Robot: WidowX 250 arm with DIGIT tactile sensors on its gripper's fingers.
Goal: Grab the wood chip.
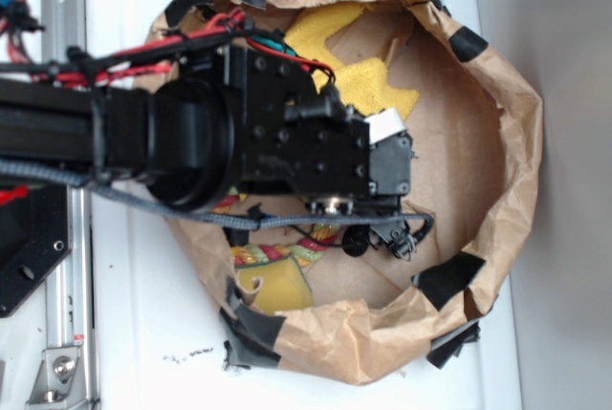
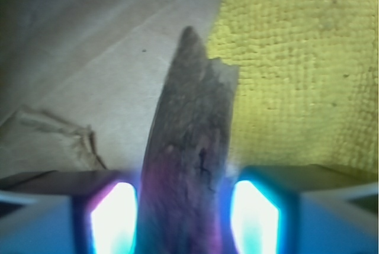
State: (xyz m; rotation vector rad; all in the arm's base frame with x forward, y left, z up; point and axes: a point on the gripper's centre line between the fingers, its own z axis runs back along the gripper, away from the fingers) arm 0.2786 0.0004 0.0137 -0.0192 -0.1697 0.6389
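A yellow cloth (image 2: 302, 70) lay right of the wood chip (image 2: 189, 165) on brown cardboard (image 2: 89, 70). The end effector (image 2: 185, 212) stood partly open, its fingers (image 2: 112, 218) flanking the chip; whether they touched it was unclear.

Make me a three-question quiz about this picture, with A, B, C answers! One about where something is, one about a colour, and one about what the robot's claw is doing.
1. Where is the wood chip?
A. Between the gripper's fingers
B. Outside the paper wall
C. Under the black tape

2. What colour is the cloth beside the chip?
A. Blue
B. Yellow
C. White

3. How do the jaws stand?
A. Wide open over nothing
B. Either side of the chip
C. Clamped on the cloth

Answers: 1 A, the wrist view shows it between both fingers. 2 B, the nubby cloth is yellow. 3 B, one glowing finger sits at each side.
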